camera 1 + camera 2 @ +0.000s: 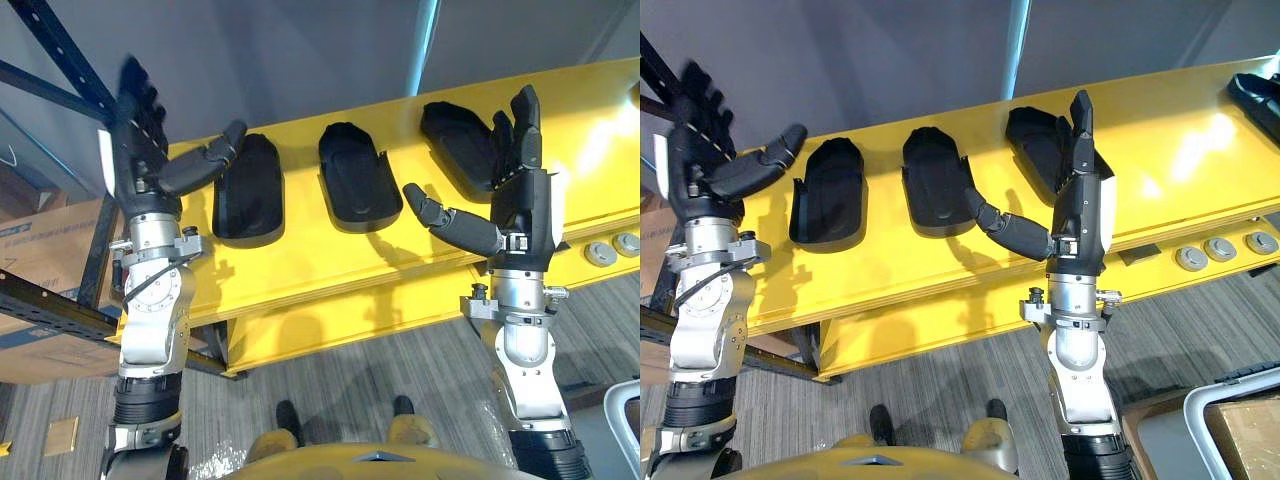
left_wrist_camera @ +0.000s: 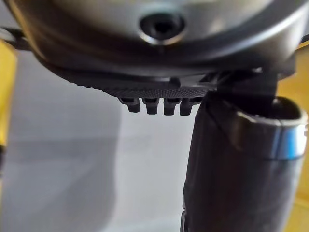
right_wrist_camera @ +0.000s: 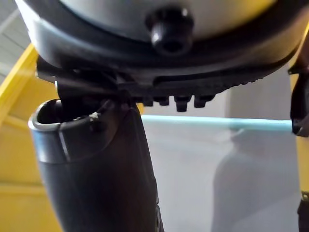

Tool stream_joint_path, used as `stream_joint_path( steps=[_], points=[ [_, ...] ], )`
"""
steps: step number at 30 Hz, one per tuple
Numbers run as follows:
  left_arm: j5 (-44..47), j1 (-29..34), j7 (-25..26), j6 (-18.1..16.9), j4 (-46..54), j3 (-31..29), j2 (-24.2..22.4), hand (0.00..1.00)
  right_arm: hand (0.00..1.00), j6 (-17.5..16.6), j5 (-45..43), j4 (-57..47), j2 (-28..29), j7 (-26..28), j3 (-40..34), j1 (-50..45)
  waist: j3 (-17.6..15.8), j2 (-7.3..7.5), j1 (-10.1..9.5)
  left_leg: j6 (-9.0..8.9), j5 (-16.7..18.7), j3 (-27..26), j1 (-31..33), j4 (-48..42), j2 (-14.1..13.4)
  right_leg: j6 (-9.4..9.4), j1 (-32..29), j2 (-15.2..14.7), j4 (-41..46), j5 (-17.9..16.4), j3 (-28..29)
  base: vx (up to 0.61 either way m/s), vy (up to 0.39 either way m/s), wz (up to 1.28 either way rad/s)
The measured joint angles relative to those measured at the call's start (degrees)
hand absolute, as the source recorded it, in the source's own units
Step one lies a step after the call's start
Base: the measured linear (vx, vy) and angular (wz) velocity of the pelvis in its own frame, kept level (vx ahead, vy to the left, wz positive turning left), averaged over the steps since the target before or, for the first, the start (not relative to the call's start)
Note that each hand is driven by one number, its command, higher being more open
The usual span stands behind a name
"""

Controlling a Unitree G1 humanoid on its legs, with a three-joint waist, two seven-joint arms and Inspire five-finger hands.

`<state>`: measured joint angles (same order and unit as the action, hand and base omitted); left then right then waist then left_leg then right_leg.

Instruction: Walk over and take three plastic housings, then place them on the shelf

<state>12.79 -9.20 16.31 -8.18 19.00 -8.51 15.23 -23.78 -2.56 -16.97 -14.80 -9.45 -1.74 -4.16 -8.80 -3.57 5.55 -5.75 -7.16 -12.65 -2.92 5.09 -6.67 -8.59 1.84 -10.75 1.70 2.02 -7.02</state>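
While both hands hang spread and empty above the yellow bench [image 1: 300,265], the left eye view sets three plastic housings in a row across the upper middle of the frame: the left housing [image 1: 247,190], the middle housing [image 1: 357,185] and the right housing [image 1: 452,135]; the left hand [image 1: 135,150], fingers straight, stands at upper left beside the blue rack [image 1: 62,45]; the right hand [image 1: 522,195], equally relaxed, overlaps the right housing's edge (contact cannot be judged); a blue label on the cardboard carton [image 1: 50,260] at left is too small to read.

From the right eye view, a fourth housing [image 1: 1255,95] lies at upper right and grey discs [image 1: 1220,248] sit at right; no print is legible.

Seen from the left wrist view, the left thumb [image 2: 241,169] splays clear, nothing held; the right wrist view shows the right thumb [image 3: 96,183] likewise.

Likely hazards: a hasty closing could shove a shallow, slick shell into its neighbour or past the far edge; the left hand could clip the rack.
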Motion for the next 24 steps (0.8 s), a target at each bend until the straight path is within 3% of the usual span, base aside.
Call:
stream_joint_path(
  steps=[2, 6, 12, 13, 20, 24],
  points=[
    [-0.54, 2.22, 2.10, -3.33, 0.20, -0.34, -1.19, 1.00, 1.00, 1.15, -2.34, 0.42, -0.05, 1.39, -2.76, 0.00, 1.30, 0.10, 0.00, -0.18, 0.17, -0.40, -0.67, 0.02, -0.11, 0.00, 0.41, 0.11, -0.14, 0.00, 0.34, -0.02, 0.001, -0.09],
    [-2.80, 7.37, 3.31, -4.56, -0.41, -1.84, -3.49, 1.00, 1.00, 3.32, -4.84, 0.86, -0.06, 1.88, -8.70, -0.09, 2.16, 0.83, -0.18, -0.40, 0.39, -0.96, -0.70, 0.05, -0.46, 0.30, 0.36, 0.46, -1.09, 0.30, 0.66, -0.04, -0.003, -0.06],
    [1.36, 17.01, -1.10, -6.37, -1.01, -1.79, -6.78, 1.00, 1.00, 4.44, -7.08, 0.99, 0.05, 3.15, -15.38, -4.13, 3.63, 3.05, -0.51, -0.59, 0.47, -1.25, -0.61, 0.06, -0.97, 0.52, 0.33, 1.01, -1.91, 0.46, 0.79, -0.02, -0.005, -0.02],
    [2.80, 18.91, -7.00, -12.82, -0.67, -1.14, -9.78, 1.00, 1.00, 4.45, -7.06, 0.98, 3.69, 1.67, -17.35, -5.24, 4.79, 4.80, -0.60, -0.99, 0.92, -1.55, -0.54, 0.05, -1.00, 0.44, 0.48, 1.01, -1.90, 0.57, 0.86, 0.00, 0.000, 0.00],
    [2.82, 18.92, -6.89, -12.82, -0.66, -0.56, -9.91, 1.00, 1.00, 4.45, -7.20, 0.98, 4.58, 1.66, -17.00, -5.94, 4.72, 4.87, -0.58, -0.92, 0.94, -1.70, -0.56, 0.04, -1.02, 0.43, 0.28, 1.01, -1.89, 0.58, 0.99, 0.00, 0.000, 0.00],
    [2.95, 19.31, -5.10, -12.77, -0.39, 2.29, -10.10, 1.00, 1.00, 6.06, -7.45, 0.99, 6.95, 1.73, -12.25, -9.03, 3.93, 5.37, -0.58, -0.90, 0.99, -2.10, -0.55, 0.03, -1.02, 0.38, 0.17, 0.98, -1.89, 0.63, 1.29, 0.00, 0.000, -0.03]
  ],
)
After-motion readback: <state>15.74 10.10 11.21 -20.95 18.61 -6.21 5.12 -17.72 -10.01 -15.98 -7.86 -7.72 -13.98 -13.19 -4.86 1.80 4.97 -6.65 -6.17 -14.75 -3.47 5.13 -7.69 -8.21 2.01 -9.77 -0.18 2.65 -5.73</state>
